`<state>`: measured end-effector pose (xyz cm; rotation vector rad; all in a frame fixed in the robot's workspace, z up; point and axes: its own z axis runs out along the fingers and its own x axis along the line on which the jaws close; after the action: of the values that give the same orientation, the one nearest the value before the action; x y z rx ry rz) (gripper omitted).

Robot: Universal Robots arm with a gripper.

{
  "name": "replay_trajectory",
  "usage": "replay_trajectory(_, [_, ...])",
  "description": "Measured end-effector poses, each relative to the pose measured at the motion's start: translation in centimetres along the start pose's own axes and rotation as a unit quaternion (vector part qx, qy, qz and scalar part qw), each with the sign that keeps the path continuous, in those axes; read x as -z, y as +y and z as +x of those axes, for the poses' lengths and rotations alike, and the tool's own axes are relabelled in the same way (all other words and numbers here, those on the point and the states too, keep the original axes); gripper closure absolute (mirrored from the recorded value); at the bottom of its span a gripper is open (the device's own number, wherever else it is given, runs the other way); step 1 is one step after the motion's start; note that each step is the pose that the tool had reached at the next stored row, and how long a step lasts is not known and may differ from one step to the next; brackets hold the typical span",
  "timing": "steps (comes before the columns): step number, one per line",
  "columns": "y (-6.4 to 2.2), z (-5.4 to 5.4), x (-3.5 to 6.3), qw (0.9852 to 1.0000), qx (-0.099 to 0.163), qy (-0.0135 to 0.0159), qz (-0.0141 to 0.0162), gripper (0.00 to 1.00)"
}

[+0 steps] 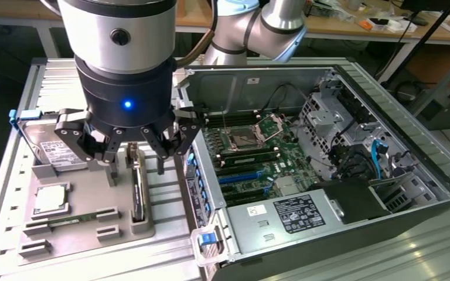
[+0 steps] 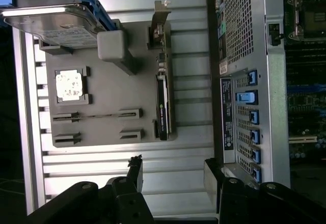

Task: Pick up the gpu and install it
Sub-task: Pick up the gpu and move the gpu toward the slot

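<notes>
**Aluminium bench, empty claw above the card**

Ribbed aluminium makes up the table (image 1: 170, 260) (image 2: 127, 152) that everything here sits on. The biggest thing on it is the open computer case (image 1: 248, 82) (image 2: 239, 25), lying on its side towards the exterior view's right. Its green motherboard (image 1: 256, 161) is exposed, and a boxy power supply (image 1: 287, 219) is at the near end.

The silver and black robot arm (image 1: 123, 29) reaches down over the exterior view's left part of the table, with a blue light glowing on its wrist. Its gripper (image 1: 135, 168) (image 2: 173, 170) hangs with its dark fingers (image 2: 136, 167) spread wide and nothing between them.

Below it, just beside the case, a flat grey fixture tray (image 1: 84, 190) (image 2: 102, 81) lies on the table. At the tray's far end a silver hard drive (image 1: 53, 146) (image 2: 51, 23) in a blue frame leans tilted in its holder.

The gpu (image 1: 137, 187) (image 2: 162, 107) stands on its long edge in a slot along the side of the tray nearest the case. It is a dark, slim card with its silvery bracket (image 2: 160, 25) at the far end. The spread fingers hover above it, one to each side in the exterior view, and are clear of it.

A square silver processor chip (image 1: 49, 199) (image 2: 69, 85) lies flat in its own recess, well apart from the card. Near it, the thin memory stick (image 1: 72, 220) (image 2: 97, 115) rests on edge between two small holders.
</notes>
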<state>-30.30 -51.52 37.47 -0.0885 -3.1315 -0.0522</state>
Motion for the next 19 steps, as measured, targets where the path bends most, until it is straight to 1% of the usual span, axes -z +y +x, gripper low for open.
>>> replay_trajectory(19, [-0.39, 0.27, -0.24, 1.0, 0.0, 0.0, 0.0, 0.4])
